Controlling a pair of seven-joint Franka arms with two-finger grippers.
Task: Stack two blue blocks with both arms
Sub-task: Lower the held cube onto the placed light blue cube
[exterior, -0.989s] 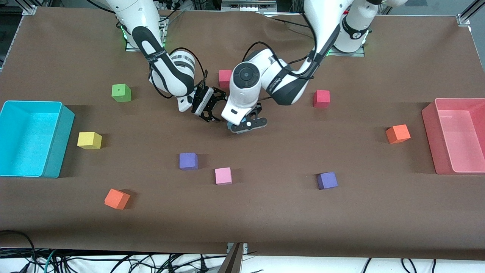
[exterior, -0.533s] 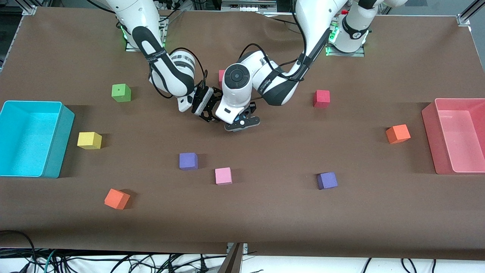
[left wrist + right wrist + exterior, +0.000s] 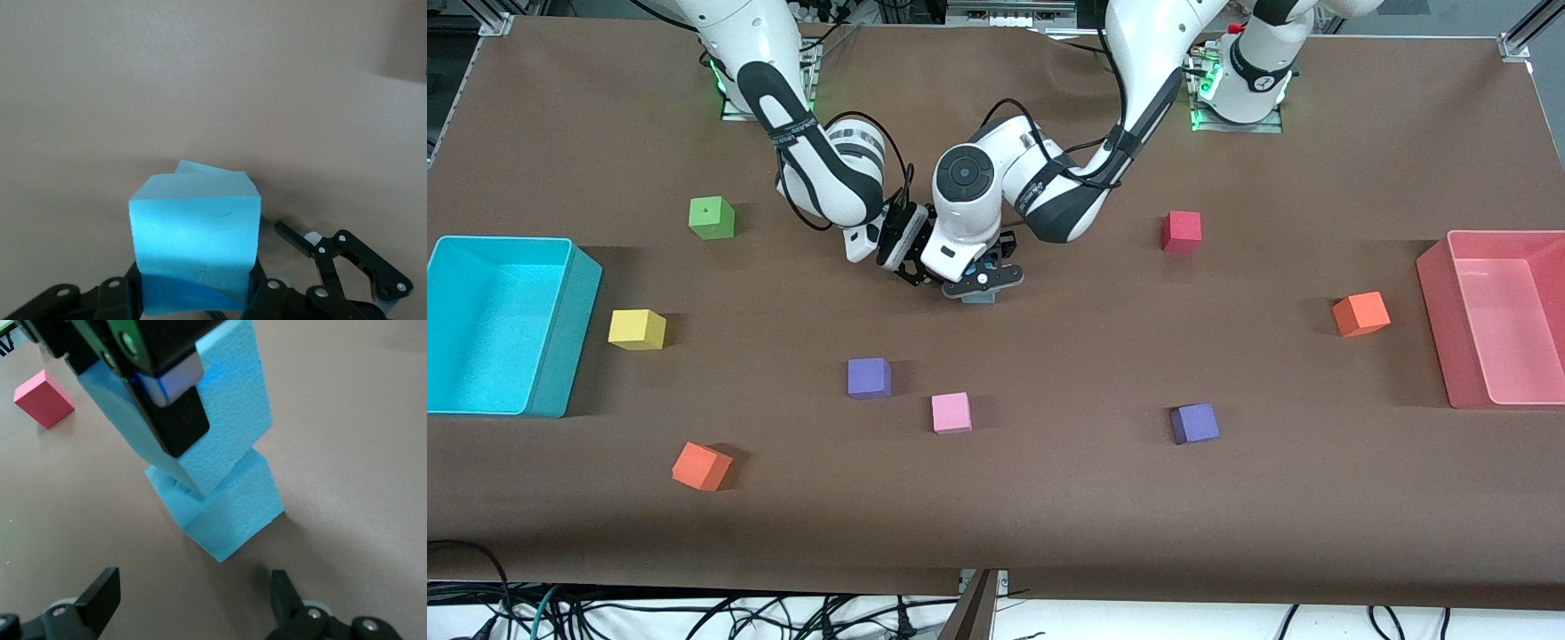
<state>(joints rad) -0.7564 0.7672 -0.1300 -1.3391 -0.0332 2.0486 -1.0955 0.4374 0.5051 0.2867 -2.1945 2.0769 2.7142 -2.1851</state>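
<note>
Front view puts both hands together near the middle of the surface, closer to the robots' edge than to the camera's. Going left to right there, the right hand (image 3: 914, 258) sits low with its fingers spread wide and empty; the left hand (image 3: 980, 283) is clamped on the upper blue block (image 3: 195, 240), almost wholly hidden beneath it. Only the wrist views show the pair: the held cube sits over the lower blue block (image 3: 223, 507), twisted a little out of line with it and apparently touching. Being cubes, neither has a long axis. A red block (image 3: 44, 399) lies nearby.
</note>
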